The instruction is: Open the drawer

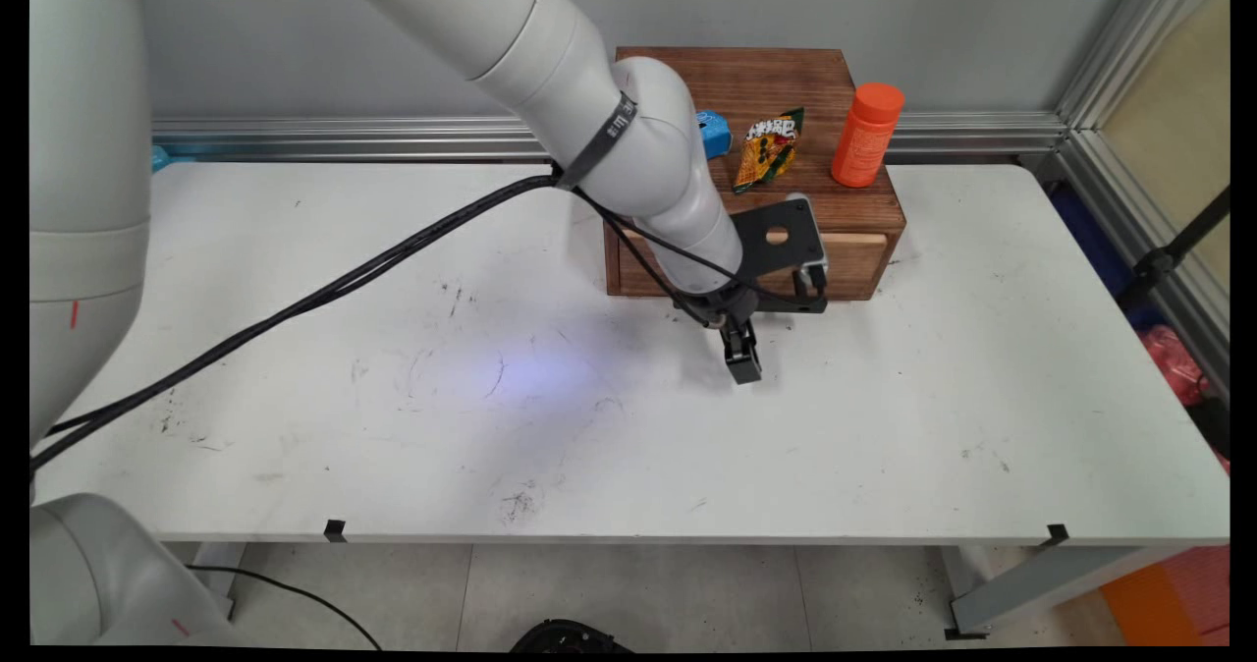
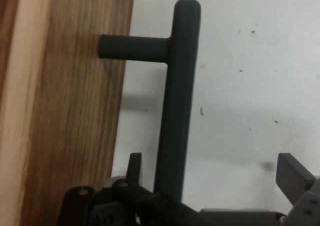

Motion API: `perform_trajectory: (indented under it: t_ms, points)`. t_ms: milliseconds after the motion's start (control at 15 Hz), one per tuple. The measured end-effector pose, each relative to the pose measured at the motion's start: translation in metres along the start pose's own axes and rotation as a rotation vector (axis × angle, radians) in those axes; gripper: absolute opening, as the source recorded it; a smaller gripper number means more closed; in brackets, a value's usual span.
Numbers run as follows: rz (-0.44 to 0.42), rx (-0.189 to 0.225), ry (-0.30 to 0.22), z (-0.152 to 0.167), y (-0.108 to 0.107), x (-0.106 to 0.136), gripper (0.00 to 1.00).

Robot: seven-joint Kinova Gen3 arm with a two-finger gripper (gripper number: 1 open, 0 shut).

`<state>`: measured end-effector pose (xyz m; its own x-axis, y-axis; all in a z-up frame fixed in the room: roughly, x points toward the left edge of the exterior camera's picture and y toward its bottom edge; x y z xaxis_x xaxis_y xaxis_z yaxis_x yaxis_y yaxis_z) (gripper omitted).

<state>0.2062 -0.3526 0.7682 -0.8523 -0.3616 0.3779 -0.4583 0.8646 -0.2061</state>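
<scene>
The black two-finger gripper (image 1: 743,359) hangs low before the brown wooden drawer box (image 1: 761,102), jaws spread wide and gripping nothing. The dark bar handle (image 2: 176,95) on the drawer front lies between the fingers (image 2: 295,176), nearer one than the other. Risk: off-centre closure may skew the handle or make the pads slip off.

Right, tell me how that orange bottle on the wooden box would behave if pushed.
The orange bottle stands upright, tall and narrow, so a push near its cap would probably tip it. Its round body would likely roll afterwards, perhaps off the wooden drawer box. It looks like smooth plastic, possibly slippery.
</scene>
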Motion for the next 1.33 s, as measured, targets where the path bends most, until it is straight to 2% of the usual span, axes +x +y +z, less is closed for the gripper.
perform_trajectory:
  t_ms: [400,1333]
  points:
    - [0.009,-0.02,-0.009,-0.003,0.013,0.0,1.0]
    - [0.047,-0.084,-0.02,-0.022,0.061,-0.007,1.0]
